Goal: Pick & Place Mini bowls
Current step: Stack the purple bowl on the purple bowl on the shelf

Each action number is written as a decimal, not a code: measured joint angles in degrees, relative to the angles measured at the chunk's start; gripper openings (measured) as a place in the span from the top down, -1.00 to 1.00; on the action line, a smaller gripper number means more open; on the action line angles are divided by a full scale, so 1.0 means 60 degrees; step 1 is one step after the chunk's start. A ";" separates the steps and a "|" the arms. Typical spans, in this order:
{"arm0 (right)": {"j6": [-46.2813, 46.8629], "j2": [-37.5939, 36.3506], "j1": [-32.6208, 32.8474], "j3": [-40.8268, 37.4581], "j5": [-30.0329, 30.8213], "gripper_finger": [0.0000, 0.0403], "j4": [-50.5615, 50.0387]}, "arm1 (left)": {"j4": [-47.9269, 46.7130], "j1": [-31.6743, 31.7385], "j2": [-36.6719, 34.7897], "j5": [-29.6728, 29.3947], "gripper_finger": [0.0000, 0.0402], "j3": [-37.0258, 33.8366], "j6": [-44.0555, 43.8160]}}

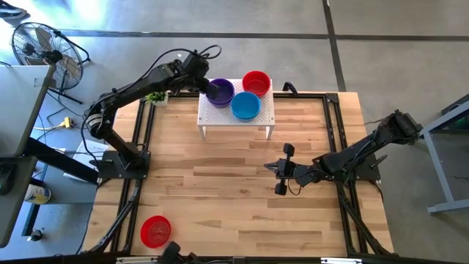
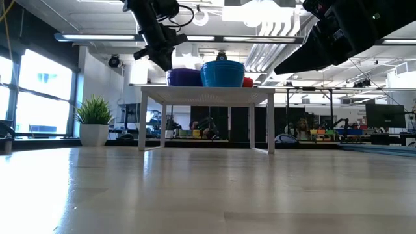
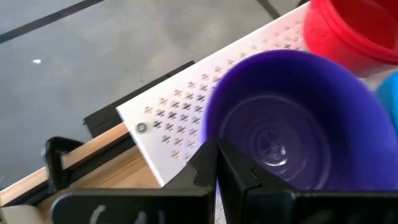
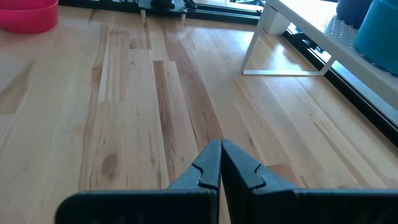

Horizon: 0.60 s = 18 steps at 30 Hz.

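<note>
Three mini bowls stand on the white perforated stand [image 1: 236, 121] at the table's far edge: a purple one [image 1: 220, 92], a blue one [image 1: 245, 107] and a red one [image 1: 256, 82]. My left gripper [image 1: 206, 86] reaches in from the left and is shut on the purple bowl [image 3: 280, 124]. Another red bowl [image 1: 154, 230] lies on the table at the near left corner. My right gripper [image 1: 273, 168] hovers shut over the table's middle right, with nothing in it. My left gripper pinches the purple bowl's rim [image 3: 213, 138] on the bowl's left side. One finger [image 3: 242, 171] is inside the bowl and the other [image 3: 202, 171] outside its wall. The fingers slant down from the table's left. The bowl stays upright, its base on the stand [image 2: 208, 94].
A small green potted plant [image 1: 155, 96] sits at the far left edge beside the stand. Black rails [image 1: 139, 139] run along the table's sides. Bare wood [image 1: 220, 183] spreads between the stand and the near edge. A fan [image 1: 44, 51] stands on the floor, off the table.
</note>
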 joint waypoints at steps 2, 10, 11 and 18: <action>0.0000 0.0002 -0.0001 0.0000 0.0000 1.00 0.0004 | 0.0130 0.0000 0.0000 0.0303 0.99 0.0000 0.0071; 0.0000 0.0002 0.0000 0.0000 0.0000 1.00 0.0005 | 0.0615 -0.0200 0.0256 0.0883 1.00 0.0000 0.0646; 0.0000 0.0002 -0.0004 0.0000 -0.0002 1.00 0.0004 | 0.0549 -0.0193 0.0331 0.0913 1.00 -0.0015 0.0698; 0.0000 0.0002 0.0000 0.0000 -0.0001 1.00 0.0007 | 0.0613 -0.0184 0.0865 0.0493 1.00 -0.0011 0.0823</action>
